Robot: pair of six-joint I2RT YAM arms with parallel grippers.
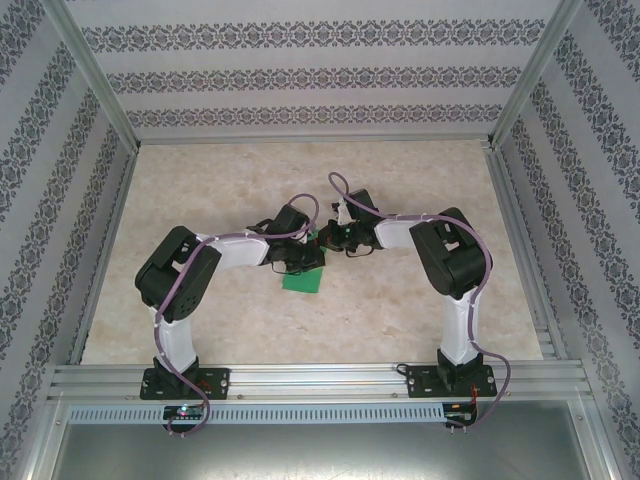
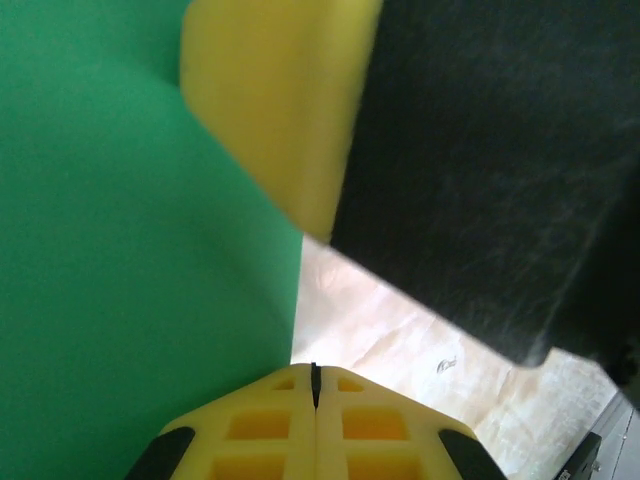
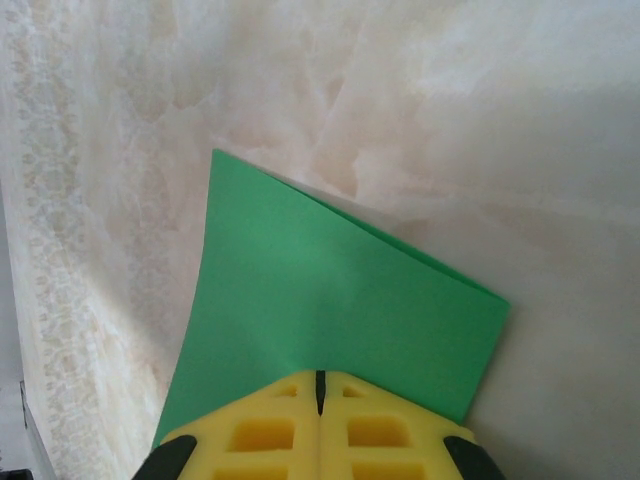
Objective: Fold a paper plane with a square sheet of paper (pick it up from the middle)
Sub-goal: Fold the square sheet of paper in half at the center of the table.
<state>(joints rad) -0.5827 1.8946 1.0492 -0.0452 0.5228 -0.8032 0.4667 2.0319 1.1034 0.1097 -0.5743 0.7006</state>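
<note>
Top external view has both arms bent inward so that the left tool (image 1: pixel 298 258) and the right tool (image 1: pixel 343 238) sit near each other over the middle of the bench (image 1: pixel 430 190). The square sheet of paper (image 1: pixel 302 282) shows green beneath the left one.

Right wrist view shows the right tool's yellow fingers pressed together, seam shut. The sheet fans out from under their tips with a shadow along its far edge, so I judge this tool pinches the paper's near edge and holds it a little off the bench.

Left wrist view shows the left tool's fingers likewise pressed together. The sheet's edge runs right into their tips, but whether it is nipped between them or merely lies beneath I cannot tell. One finger (image 2: pixel 275 110) of the right tool looms close over the paper there.

Risks, as I judge them:
- With the two tools this near, a small sideways move could knock them together.
- If both do grip and draw apart, the thin sheet may tear or slip out.
- A pinch at the edge rather than the middle could let the paper sag and crease off-centre, spoiling the later folds.

Containers: none takes part; the sheet sits over open bench
</note>
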